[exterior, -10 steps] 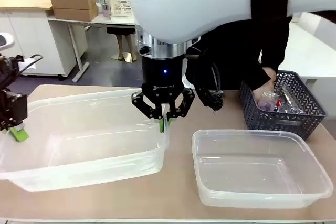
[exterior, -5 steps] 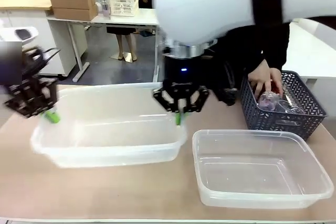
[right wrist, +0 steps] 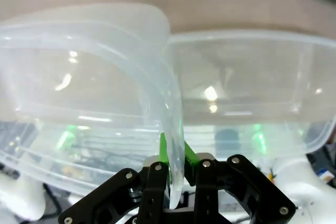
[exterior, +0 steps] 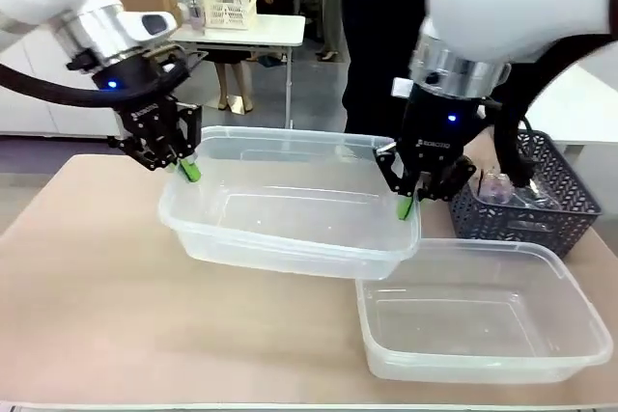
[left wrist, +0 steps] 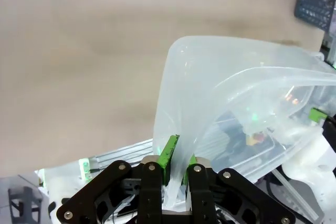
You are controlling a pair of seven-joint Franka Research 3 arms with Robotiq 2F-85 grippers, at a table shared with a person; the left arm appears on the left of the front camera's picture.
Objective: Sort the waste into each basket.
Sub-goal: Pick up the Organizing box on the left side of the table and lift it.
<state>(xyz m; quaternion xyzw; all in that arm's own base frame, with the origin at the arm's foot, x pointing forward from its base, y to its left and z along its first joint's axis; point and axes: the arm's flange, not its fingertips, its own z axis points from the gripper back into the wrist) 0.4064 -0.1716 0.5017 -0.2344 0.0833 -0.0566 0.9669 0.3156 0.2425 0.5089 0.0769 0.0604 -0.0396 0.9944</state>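
Note:
A large shallow clear tub (exterior: 290, 229) hangs tilted above the table, held by its two end rims. My left gripper (exterior: 188, 171) is shut on the left rim, and the left wrist view shows the left gripper (left wrist: 176, 163) pinching the thin wall of the tub (left wrist: 236, 87). My right gripper (exterior: 406, 205) is shut on the right rim, and the right wrist view shows the right gripper (right wrist: 176, 156) clamped on the tub (right wrist: 79, 77). The dark lattice basket (exterior: 521, 209) stands at the right with clear plastic bottles (exterior: 497, 187) inside.
A second large clear tub (exterior: 483, 335) rests on the table at the front right, and the held tub's right end hangs over its near corner. A person in dark clothes stands behind the basket. The bare table (exterior: 87, 267) lies to the left.
Both arms have carried the large tub to the right, toward the second tub. The person's hand is still at the basket.

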